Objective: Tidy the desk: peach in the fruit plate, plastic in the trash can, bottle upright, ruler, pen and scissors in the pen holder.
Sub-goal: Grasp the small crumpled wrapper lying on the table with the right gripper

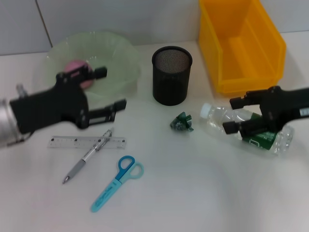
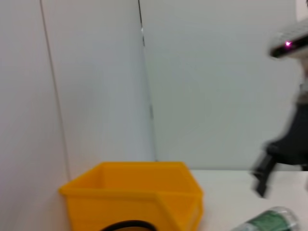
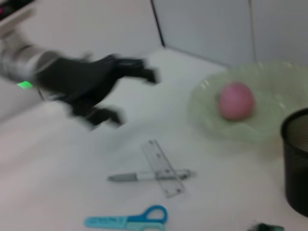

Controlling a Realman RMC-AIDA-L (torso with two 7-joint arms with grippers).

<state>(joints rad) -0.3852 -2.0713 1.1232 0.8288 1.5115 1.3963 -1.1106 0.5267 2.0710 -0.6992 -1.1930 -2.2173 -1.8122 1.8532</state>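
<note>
Only the right wrist view shows the peach [image 3: 236, 101] unobstructed; both grippers gape, empty.

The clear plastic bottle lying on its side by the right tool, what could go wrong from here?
1. The clear plastic bottle is round and lying flat; the open right tool hovers at it, so a glancing touch might roll it away.
2. The crumpled green plastic scrap sits close to the cap and could get knocked.
3. The grey pen lies across the clear ruler, so the open left tool above might drag both.
</note>
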